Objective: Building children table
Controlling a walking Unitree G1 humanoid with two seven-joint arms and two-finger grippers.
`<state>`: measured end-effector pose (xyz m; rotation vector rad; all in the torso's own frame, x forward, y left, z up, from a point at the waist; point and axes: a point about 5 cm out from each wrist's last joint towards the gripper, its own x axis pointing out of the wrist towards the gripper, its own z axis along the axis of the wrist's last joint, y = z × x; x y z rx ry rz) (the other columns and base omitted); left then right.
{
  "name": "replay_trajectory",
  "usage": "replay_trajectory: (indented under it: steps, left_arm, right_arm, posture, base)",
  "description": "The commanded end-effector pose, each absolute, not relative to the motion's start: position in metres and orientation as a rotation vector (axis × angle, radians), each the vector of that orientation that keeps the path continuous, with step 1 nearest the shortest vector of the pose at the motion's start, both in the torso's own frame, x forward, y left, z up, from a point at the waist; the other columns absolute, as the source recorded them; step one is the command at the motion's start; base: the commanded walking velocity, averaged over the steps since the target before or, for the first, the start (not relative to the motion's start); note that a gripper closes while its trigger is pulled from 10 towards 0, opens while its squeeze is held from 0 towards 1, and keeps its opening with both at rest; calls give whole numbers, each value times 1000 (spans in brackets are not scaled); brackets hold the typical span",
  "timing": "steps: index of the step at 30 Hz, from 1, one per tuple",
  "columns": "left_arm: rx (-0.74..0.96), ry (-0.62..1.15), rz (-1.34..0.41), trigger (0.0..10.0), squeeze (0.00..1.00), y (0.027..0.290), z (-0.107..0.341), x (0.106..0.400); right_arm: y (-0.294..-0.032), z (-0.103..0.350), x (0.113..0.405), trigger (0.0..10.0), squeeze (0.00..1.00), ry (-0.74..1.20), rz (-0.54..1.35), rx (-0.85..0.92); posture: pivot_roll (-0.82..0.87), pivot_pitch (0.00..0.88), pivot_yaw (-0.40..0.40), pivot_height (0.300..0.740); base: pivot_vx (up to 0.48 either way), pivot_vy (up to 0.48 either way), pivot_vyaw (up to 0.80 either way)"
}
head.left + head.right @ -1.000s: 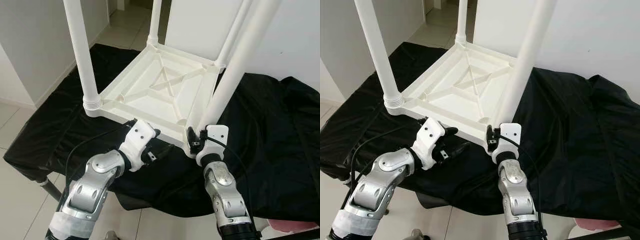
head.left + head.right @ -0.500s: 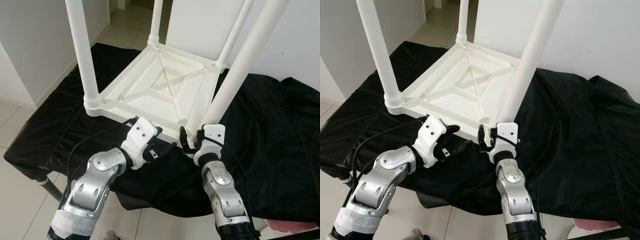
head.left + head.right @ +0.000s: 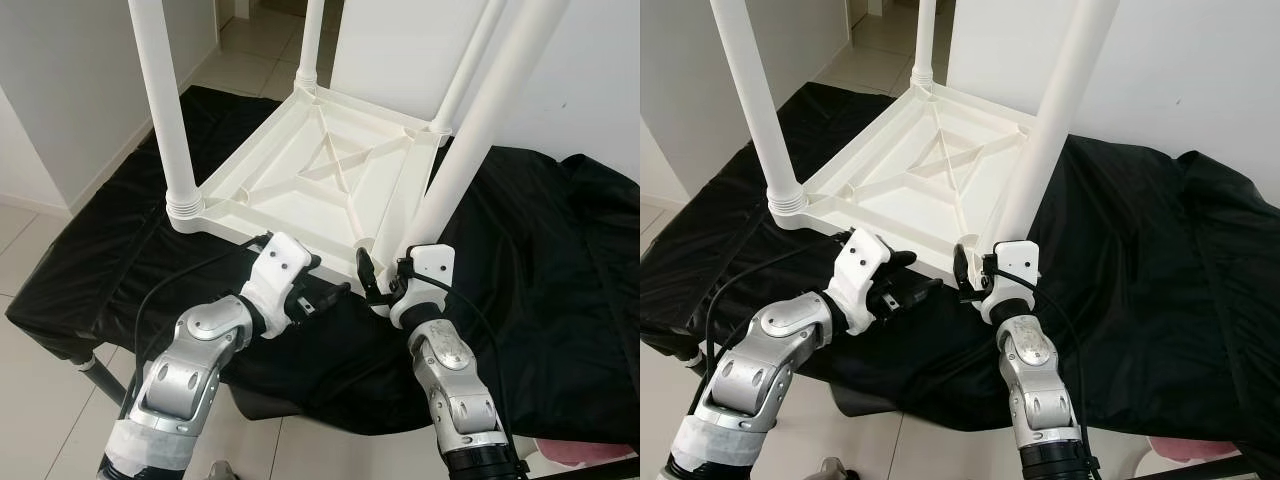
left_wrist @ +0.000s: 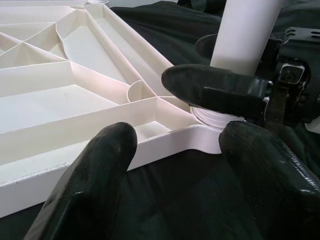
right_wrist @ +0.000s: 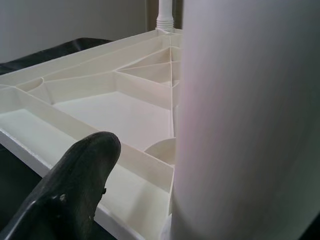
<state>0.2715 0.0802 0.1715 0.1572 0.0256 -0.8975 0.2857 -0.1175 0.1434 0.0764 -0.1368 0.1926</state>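
white table [image 3: 320, 180] upside down on black cloth [image 3: 540, 250], legs up | near-corner leg [image 3: 470, 140] base between right gripper [image 3: 372, 285] fingers, spread around it | left gripper [image 3: 318, 298] spread, beside table's near edge, not touching

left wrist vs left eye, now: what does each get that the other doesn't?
Left wrist alone: a close look at the near corner socket, the threaded base of the leg seated in it, one right finger across that base, and the left gripper open just off the tabletop rim.

Left eye alone: the whole upside-down tabletop on black cloth, the other three legs, both silver arms, the floor.

Shared: the ribbed underside, the near leg, and the right gripper at its base.
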Motion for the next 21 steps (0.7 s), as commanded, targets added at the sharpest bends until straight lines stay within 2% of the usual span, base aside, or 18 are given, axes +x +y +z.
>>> replay_trajectory:
  steps: [1,15,16,21]
  left_arm:
    - [156,34,-788,10000,0,83,167,273]
    - [167,21,-797,10000,0,81,166,268]
    - [168,-4,-903,10000,0,78,168,263]
    - [161,6,-953,10000,0,75,168,261]
  right_arm:
    - [-122,144,287,10000,0,-144,214,92]
    - [-143,135,292,10000,0,-122,368,41]
    - [-149,130,295,10000,0,-89,500,14]
    - [-155,127,303,10000,0,-78,603,-16]
  posture:
    - [90,69,-108,740]
    - [84,57,-103,740]
    - [74,57,-99,740]
    - [80,55,-94,740]
  base:
    - [0,0,0]
    - [0,0,0]
    - [0,0,0]
    - [0,0,0]
